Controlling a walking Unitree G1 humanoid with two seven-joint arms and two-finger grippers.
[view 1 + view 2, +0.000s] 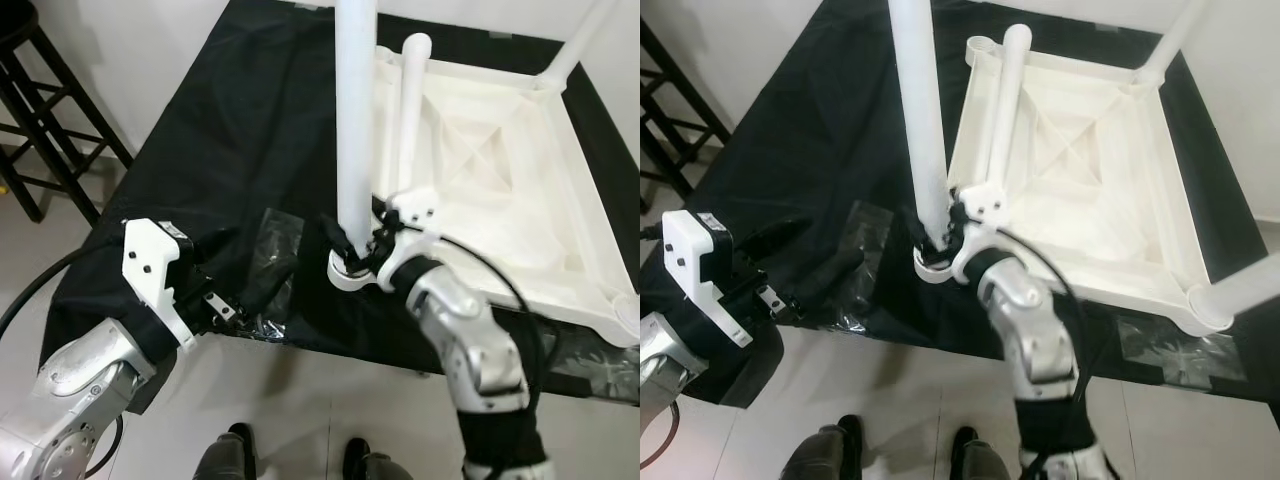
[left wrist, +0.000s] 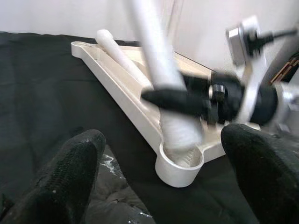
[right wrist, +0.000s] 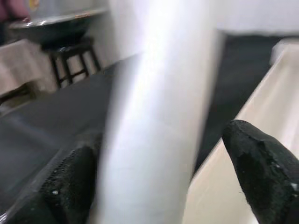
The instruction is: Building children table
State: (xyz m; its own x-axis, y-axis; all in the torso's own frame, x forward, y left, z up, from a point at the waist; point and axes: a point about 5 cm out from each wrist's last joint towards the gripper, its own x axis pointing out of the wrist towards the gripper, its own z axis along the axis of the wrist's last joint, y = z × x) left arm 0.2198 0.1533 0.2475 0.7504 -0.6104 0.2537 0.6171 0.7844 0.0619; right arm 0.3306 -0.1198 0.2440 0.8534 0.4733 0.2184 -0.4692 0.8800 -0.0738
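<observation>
A white children's table top (image 1: 500, 170) lies upside down on a table covered with black cloth (image 1: 230, 120). One white leg (image 1: 355, 120) stands upright in the near left corner socket (image 1: 347, 272). My right gripper (image 1: 355, 245) is open around this leg just above the socket, one black finger on each side of it (image 3: 154, 158). A second loose leg (image 1: 410, 110) lies flat along the top's left rim. Two more legs stand in the far right (image 1: 585, 40) and near right (image 1: 1240, 290) corners. My left gripper (image 1: 232, 275) is open and empty, low over the cloth left of the socket.
Crumpled clear plastic bags (image 1: 275, 240) lie on the cloth under my left gripper, and another (image 1: 600, 365) lies at the front right. A black stool (image 1: 40, 110) stands to the left on the tiled floor. A person's shoes (image 1: 235, 450) are at the table's front edge.
</observation>
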